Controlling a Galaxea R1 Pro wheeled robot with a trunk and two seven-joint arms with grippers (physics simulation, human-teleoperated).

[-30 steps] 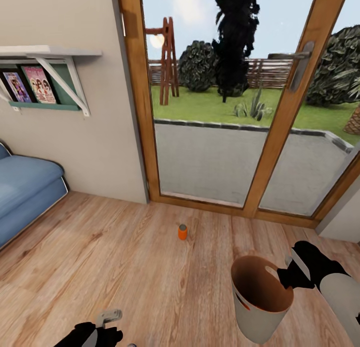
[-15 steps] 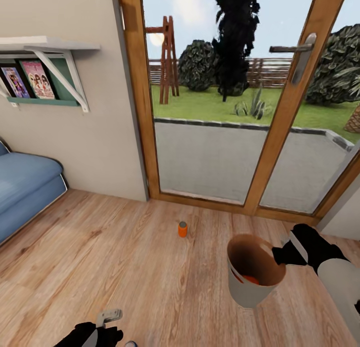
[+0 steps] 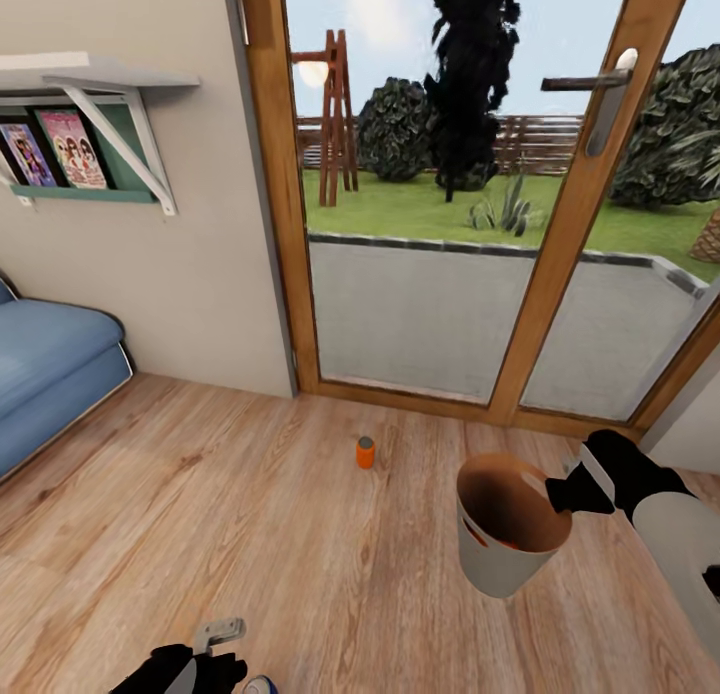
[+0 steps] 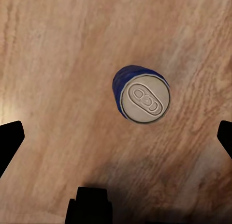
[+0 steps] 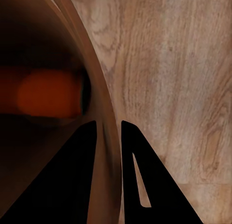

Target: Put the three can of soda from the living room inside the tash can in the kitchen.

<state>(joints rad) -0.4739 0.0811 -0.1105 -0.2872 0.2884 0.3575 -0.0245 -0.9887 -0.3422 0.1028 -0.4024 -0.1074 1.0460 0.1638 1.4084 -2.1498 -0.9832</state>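
You can count three soda cans: an orange can [image 3: 365, 452] upright on the floor ahead of both arms, a blue can [image 4: 141, 94] upright beneath your spread left gripper [image 4: 116, 137], and a blurred orange shape [image 5: 48, 94] inside the bin [image 3: 500, 564]. Your right gripper [image 5: 107, 125] pinches the bin's rim.
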